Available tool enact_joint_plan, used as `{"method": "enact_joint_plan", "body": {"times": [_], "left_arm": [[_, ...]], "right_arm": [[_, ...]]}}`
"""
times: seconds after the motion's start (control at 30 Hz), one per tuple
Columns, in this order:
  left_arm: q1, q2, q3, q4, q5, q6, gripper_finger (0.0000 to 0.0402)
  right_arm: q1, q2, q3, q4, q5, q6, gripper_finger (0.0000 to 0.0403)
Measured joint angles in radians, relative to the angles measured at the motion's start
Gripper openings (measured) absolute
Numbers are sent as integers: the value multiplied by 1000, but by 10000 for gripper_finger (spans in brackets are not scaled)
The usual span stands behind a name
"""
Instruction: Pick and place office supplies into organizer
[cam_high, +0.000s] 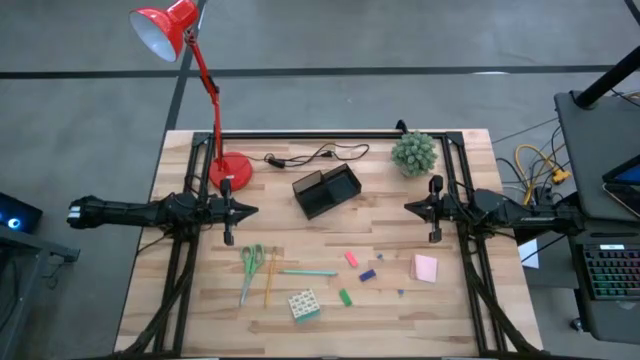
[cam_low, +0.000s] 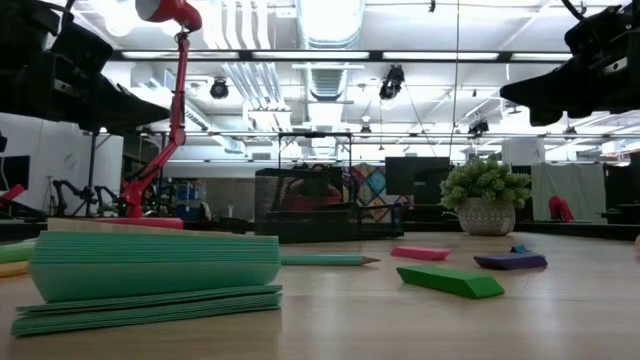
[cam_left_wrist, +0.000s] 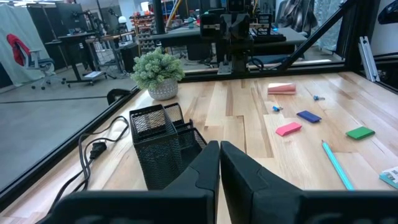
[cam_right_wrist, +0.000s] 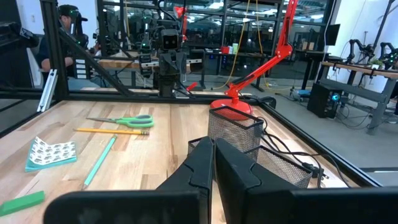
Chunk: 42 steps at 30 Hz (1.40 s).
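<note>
High view: both arms hang level over the wooden worktop (cam_high: 380, 310), facing each other across it. The left tool (cam_high: 243, 210) sits at the left side, just near of the red lamp's base (cam_high: 230, 171); its fingers (cam_left_wrist: 205, 163) are pressed together and hold nothing. The right tool (cam_high: 412, 207) sits at the right side, near the small green plant (cam_high: 414, 153), its fingers (cam_right_wrist: 204, 155) likewise closed on nothing.

Between the two tools, toward the far edge, stands the black mesh organizer (cam_high: 326, 190), turned at a slant, with a black cable (cam_high: 318, 154) lying beyond it.

The supplies are spread over the near half of the worktop, all outside the organizer. Green-handled scissors (cam_high: 250, 267) lie at the left with the yellow pencil (cam_high: 269, 277) just beside them on the right. The teal pencil (cam_high: 309, 271) lies crosswise next to the yellow one, and the teal-and-white patterned note pad sits nearest the front edge. Right of the teal pencil come the pink eraser (cam_high: 351, 258), the blue eraser (cam_high: 367, 275) and the green eraser (cam_high: 344, 297), apart from one another. The pink sticky-note pad (cam_high: 425, 267) lies farthest right.
</note>
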Motion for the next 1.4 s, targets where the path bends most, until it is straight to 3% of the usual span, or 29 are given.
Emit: {"method": "enact_joint_plan", "body": {"times": [1.4], "left_arm": [[0,0,0,0,0,0,0]], "right_arm": [[0,0,-1,50,0,-7,9]]}}
